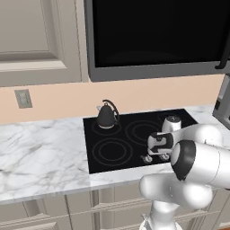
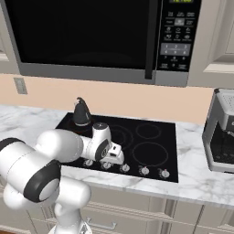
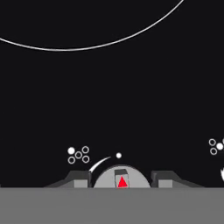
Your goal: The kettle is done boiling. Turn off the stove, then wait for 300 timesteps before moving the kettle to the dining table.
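the kettle [image 1: 107, 116] sits on the stove's [image 1: 134, 134] back left burner, well apart from the gripper [image 3: 121, 181], because the heat must go off before it is moved. the jaws are open around a silver knob [image 3: 121, 178] at the stove's front edge; in the hand view a finger stands on each side of it, and its red pointer faces the camera. the arm reaches forward and low over the counter [image 1: 40, 152], elbow bent, the hand turned down onto the knob row. i judge the turning-off is underway.
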### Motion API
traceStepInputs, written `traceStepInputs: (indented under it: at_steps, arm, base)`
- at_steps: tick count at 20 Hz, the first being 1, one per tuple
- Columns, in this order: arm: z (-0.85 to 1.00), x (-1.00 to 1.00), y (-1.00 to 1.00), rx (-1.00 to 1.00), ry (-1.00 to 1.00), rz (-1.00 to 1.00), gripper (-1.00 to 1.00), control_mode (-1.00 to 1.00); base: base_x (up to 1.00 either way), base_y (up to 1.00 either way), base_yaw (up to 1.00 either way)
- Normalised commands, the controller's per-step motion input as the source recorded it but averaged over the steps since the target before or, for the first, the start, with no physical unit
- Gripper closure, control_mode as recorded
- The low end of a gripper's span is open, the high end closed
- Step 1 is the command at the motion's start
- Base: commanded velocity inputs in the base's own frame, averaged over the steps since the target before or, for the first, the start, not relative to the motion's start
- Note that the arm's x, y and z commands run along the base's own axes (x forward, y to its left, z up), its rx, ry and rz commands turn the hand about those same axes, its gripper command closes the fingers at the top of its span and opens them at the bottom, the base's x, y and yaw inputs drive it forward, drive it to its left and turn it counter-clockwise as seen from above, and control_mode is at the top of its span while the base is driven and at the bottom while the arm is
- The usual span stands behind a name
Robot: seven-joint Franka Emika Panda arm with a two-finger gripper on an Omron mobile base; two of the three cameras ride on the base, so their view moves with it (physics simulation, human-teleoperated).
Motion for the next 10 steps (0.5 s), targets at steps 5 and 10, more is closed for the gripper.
traceStepInputs:
  at_steps: [5,10]
  arm:
    - [-0.07,-0.25,0.01,0.0,0.0,-0.24,1.0,-1.0]
    - [0.0,-0.07,0.02,0.0,0.0,-0.17,-1.0,-1.0]
  base:
    - [0.0,0.0,0.0]
    - [0.0,0.0,0.0]
